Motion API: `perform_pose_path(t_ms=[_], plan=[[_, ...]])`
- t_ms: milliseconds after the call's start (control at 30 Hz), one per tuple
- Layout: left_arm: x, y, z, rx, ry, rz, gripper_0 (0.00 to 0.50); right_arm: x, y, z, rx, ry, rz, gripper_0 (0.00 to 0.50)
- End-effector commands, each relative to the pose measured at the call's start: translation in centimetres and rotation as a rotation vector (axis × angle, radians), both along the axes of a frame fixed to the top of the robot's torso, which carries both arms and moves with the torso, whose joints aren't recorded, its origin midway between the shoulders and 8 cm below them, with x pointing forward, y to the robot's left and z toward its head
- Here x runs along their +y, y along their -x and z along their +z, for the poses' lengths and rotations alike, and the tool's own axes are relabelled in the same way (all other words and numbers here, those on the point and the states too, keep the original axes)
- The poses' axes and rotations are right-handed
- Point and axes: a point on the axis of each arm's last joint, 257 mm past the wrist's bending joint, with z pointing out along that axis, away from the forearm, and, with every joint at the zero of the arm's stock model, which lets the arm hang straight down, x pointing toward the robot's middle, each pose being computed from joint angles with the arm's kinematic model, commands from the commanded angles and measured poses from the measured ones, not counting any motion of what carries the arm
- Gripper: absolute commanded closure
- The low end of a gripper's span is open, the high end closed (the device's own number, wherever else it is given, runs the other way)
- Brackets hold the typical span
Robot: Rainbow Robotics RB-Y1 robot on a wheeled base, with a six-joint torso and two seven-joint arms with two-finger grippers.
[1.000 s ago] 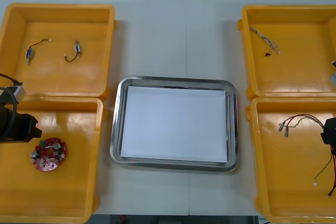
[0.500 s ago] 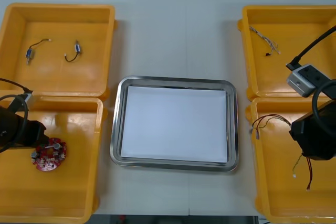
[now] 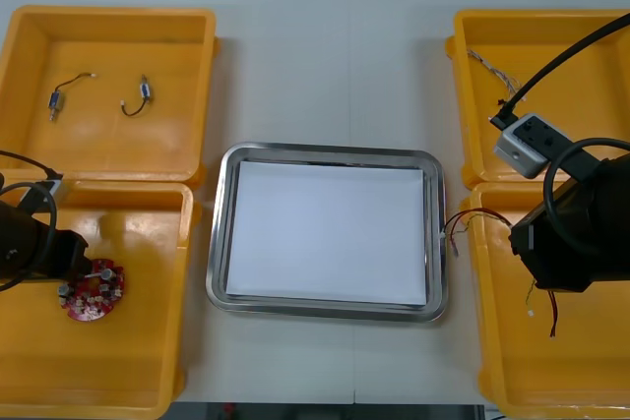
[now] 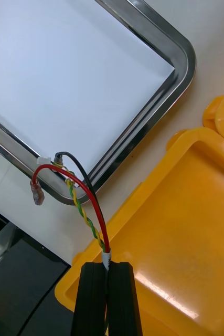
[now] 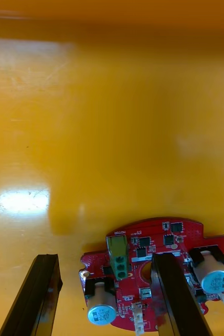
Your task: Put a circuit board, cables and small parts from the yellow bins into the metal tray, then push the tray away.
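Light counter (image 3: pixel 335 56), four yellow bins (image 3: pixel 118 41), two per side, metal tray (image 3: pixel 325 152) between them, white inside, nothing in it yet

Right arm is over the near-right bin (image 3: pixel 512 371), by its tray-side wall. Right gripper (image 4: pixel 108 265): fingers clenched on the red and yellow cable (image 4: pixel 88 202), gripped near its middle. Cable is off the bin floor, arcs out over the bin wall, and its leads at one end hang over the tray's right rim near the near corner. A black lead runs with it

Left gripper (image 5: pixel 105 257) is low in the near-left bin (image 3: pixel 98 371), fingers released and spread. One finger (image 5: pixel 172 294) crosses the round red circuit board (image 5: pixel 159 241), the other stands over bare bin floor just beside it. Can't tell if either touches. Board lies flat on the bin floor, components up

Far-right bin (image 3: pixel 581 145): one thin cable (image 3: pixel 492 71) near its far corner

Far-left bin (image 3: pixel 108 150): two small metal parts (image 3: pixel 56 100), each on a short lead, lying apart
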Motion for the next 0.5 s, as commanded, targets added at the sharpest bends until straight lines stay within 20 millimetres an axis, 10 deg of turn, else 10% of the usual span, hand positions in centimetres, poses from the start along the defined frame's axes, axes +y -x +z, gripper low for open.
perform_pose_path(t_ms=[33,500], plan=[[-0.69,-1.06,0.06,-0.021,0.033,0.089,0.000,1.15,-0.31,0.81,-0.049,0.028,0.077,0.500],[-0.95,-1.37,-0.70,-0.037,0.028,0.083,0.000,1.75,-0.71,-0.14,-0.068,0.086,0.129,0.500]])
